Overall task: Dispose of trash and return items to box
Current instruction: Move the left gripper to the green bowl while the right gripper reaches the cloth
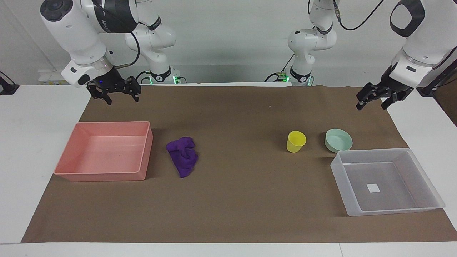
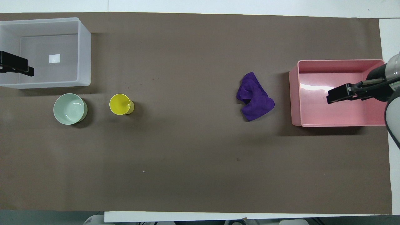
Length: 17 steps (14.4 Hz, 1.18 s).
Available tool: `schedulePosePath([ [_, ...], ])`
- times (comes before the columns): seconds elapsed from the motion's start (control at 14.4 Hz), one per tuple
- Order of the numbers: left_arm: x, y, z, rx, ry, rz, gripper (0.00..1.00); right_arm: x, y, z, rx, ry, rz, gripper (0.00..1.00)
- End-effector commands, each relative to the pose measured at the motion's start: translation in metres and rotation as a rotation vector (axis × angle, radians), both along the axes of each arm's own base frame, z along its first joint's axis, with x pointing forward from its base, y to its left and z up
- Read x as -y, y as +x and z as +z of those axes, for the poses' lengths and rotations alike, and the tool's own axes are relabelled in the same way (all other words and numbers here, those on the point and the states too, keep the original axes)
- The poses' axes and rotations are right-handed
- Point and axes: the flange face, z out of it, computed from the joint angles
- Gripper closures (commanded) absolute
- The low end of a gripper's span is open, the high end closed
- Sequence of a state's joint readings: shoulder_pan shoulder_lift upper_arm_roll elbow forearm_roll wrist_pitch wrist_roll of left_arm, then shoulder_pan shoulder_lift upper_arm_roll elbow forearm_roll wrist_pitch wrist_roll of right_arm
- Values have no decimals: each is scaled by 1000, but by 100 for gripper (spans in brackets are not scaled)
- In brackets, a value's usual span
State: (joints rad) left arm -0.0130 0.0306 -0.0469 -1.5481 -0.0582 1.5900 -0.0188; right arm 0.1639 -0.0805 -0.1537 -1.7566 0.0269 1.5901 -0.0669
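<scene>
The purple cloth wad (image 1: 182,157) (image 2: 254,101) lies on the brown mat beside the pink bin. The yellow cup (image 1: 296,141) (image 2: 121,104) stands upright beside the mint-green bowl (image 1: 338,140) (image 2: 70,109). Both are a little nearer to the robots than the translucent box (image 1: 392,211) (image 2: 84,56), which has a white sticker and nothing else inside. My right gripper (image 1: 122,101) (image 2: 339,95) is open and empty, raised at the right arm's end over the pink bin. My left gripper (image 1: 372,106) (image 2: 17,65) is open and empty, raised at the left arm's end over the box's edge.
The pink bin (image 1: 103,176) (image 2: 293,93) sits at the right arm's end with nothing in it. The brown mat (image 1: 232,200) covers most of the white table, with bare mat between the cloth and the cup.
</scene>
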Motion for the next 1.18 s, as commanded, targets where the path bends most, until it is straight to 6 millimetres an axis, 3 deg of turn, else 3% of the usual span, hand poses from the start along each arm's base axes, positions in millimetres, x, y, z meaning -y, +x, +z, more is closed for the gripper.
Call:
schedulePosePath([
  [0.0,-1,-5,0,-15,22,-17,0,8,-5,0,14,-4,-1,0],
  [0.21,-3,-16,-13,-21,25,-17,0,14,-5,0,14,-4,-9,0],
  [0.49,-16,-58,-76,44,27,47,0,9,-4,-6,27,8,-10,0],
  [0.56,-24,-67,-90,43,28,84,0,-4,0,-14,53,11,13,0],
  [0.63,-27,-73,-109,10,30,113,0,-27,2,-28,53,10,52,0],
  [0.9,-32,-89,-185,-10,34,183,0,-83,33,-96,47,-8,138,1],
  [1.04,-34,-90,-214,-5,33,222,0,-103,40,-143,68,-15,166,1],
  [1.11,-44,-90,-224,-4,33,242,0,-114,42,-165,98,-16,180,1],
])
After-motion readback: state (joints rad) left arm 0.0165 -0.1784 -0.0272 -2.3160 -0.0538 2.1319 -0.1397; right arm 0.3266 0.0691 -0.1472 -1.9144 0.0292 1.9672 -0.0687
